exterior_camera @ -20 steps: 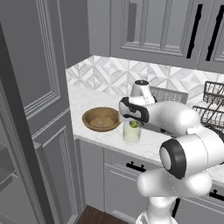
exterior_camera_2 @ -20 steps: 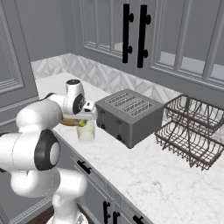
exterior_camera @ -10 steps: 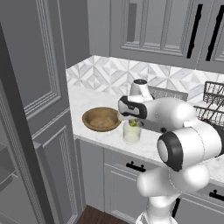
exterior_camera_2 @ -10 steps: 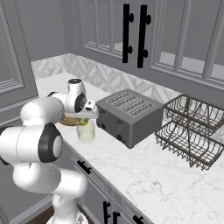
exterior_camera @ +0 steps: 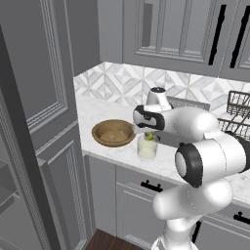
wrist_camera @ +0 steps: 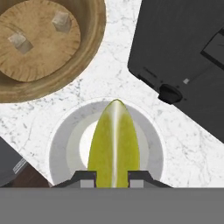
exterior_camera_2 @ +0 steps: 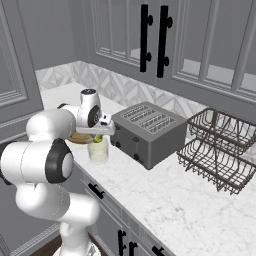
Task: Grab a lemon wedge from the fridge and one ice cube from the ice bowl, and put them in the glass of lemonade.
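Note:
My gripper (wrist_camera: pixel 112 175) is shut on the lemon wedge (wrist_camera: pixel 113 140), a yellow-green sliver held point-first straight over the mouth of the glass of lemonade (wrist_camera: pixel 59 144). From the left base view the gripper (exterior_camera: pixel 148 133) hangs just above the glass (exterior_camera: pixel 147 148), with the wedge (exterior_camera: pixel 148 137) at its rim. The right base view shows the same: gripper (exterior_camera_2: pixel 100 134) over the glass (exterior_camera_2: pixel 98 150). The wooden ice bowl (wrist_camera: pixel 94 43) lies beside the glass, with two ice cubes (wrist_camera: pixel 61 21) in it. It also shows as the ice bowl (exterior_camera: pixel 113 133) to the left of the glass.
A dark grey toaster (exterior_camera_2: pixel 147 132) stands close to the right of the glass, and its corner (wrist_camera: pixel 183 57) is near the hand. A wire dish rack (exterior_camera_2: pixel 220 155) sits farther right. Tall grey cabinet panels (exterior_camera: pixel 53 97) rise to the left of the counter.
The hand has risen a little over the glass with the lemon wedge still gripped. The arm's elbow has shifted. Glass and bowl have not moved.

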Available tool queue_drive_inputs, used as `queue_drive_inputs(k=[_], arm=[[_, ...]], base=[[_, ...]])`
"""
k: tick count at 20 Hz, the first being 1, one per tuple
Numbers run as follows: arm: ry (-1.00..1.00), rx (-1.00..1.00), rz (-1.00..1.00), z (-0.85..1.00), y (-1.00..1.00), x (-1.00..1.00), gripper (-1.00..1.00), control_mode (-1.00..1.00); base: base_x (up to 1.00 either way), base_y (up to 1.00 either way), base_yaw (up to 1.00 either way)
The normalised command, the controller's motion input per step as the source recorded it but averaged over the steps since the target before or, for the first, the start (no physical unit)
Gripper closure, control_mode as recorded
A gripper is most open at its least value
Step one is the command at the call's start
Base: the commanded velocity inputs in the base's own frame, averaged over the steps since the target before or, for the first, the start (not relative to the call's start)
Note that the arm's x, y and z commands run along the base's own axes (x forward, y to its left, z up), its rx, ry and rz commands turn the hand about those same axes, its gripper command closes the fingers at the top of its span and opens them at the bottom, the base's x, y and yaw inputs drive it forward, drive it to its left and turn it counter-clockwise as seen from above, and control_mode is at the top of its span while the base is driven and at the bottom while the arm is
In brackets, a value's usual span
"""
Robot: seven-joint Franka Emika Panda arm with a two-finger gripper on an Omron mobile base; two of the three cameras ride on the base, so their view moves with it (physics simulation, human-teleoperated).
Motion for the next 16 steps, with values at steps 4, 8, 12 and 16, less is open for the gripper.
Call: queue_drive_inputs(k=[4,8,12,16], arm=[[0.00,0.00,0.00,0.00,0.00,0.00,1.00,-1.00],[0.00,0.00,0.00,0.00,0.00,0.00,-1.00,-1.00],[0.00,0.00,0.00,0.00,0.00,0.00,-1.00,-1.00],[0.00,0.00,0.00,0.00,0.00,0.00,-1.00,-1.00]], base=[[0.00,0.00,0.00],[0.00,0.00,0.00],[0.00,0.00,0.00],[0.00,0.00,0.00]])
